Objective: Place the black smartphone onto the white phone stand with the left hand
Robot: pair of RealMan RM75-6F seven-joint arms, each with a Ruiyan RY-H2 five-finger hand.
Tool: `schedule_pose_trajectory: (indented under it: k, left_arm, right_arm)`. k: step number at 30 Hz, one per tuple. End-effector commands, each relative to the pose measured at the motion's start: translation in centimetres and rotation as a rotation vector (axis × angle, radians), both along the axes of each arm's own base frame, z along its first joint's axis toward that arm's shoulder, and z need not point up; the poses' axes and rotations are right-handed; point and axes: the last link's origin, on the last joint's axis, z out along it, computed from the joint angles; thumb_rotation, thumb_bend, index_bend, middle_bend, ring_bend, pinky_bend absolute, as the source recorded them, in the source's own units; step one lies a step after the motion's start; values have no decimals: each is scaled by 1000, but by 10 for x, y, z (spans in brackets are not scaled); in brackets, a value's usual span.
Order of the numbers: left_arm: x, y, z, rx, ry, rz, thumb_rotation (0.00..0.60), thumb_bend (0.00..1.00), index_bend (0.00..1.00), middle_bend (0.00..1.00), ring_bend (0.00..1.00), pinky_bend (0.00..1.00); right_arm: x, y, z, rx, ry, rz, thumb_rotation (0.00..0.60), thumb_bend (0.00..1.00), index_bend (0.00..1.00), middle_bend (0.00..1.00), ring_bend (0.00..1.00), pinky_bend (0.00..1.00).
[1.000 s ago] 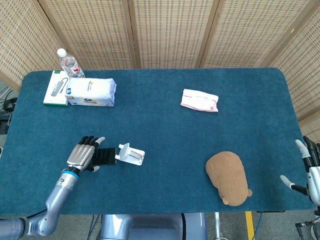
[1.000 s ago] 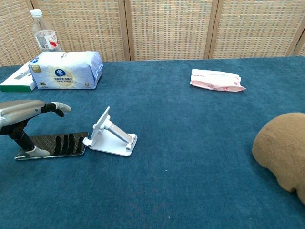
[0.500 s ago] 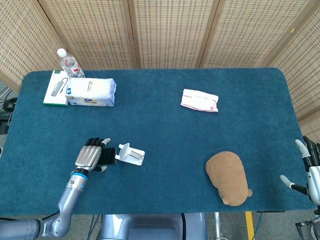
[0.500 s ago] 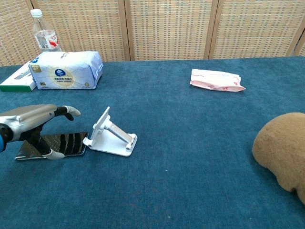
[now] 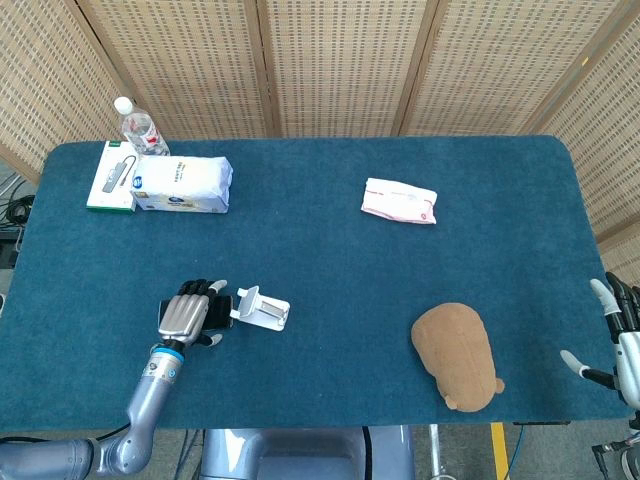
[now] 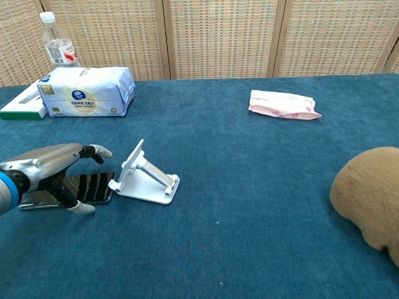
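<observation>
The black smartphone (image 6: 95, 187) lies flat on the blue table, its right end touching the foot of the white phone stand (image 6: 147, 177). My left hand (image 6: 55, 166) hovers over the phone's left part with fingers spread and the thumb reaching down at its near edge; the phone stays flat on the cloth. In the head view the left hand (image 5: 188, 313) covers most of the smartphone (image 5: 224, 310), just left of the stand (image 5: 263, 309). My right hand (image 5: 620, 338) hangs at the table's right edge, fingers apart and empty.
A brown plush toy (image 5: 457, 355) lies at the front right. A pink-and-white packet (image 5: 399, 201) sits mid-right. At the back left are a tissue pack (image 5: 182, 184), a green-edged box (image 5: 111, 177) and a water bottle (image 5: 137, 128).
My left hand has slid rightward along the phone toward the stand and sunk lower over it. Phone, stand and right hand have not moved.
</observation>
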Motion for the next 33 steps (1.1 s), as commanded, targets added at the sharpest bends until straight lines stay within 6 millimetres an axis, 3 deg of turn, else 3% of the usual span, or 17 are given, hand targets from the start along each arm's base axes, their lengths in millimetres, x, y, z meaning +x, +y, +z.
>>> schedule_pose_trajectory:
  k: [1,16,20,33]
  left_arm:
    - [-1,-1,-1,4,-11,5,600,154,156,207,120,84]
    - [-7,-3,-1,11,34,42,600,155,191,232,139,99]
    - [-8,-3,-1,25,43,47,600,155,240,293,188,133]
    - [-11,-4,-6,72,62,66,600,189,267,336,245,228]
  right_arm:
    - [0,0,0,0,0,0,600,105,0,0,0,0]
    - [0,0,0,-1,-4,-1,600,105,0,0,0,0]
    - [0,0,0,0,-5,-1,600,105,0,0,0,0]
    - [0,0,0,3,-3,0,600,105,0,0,0,0]
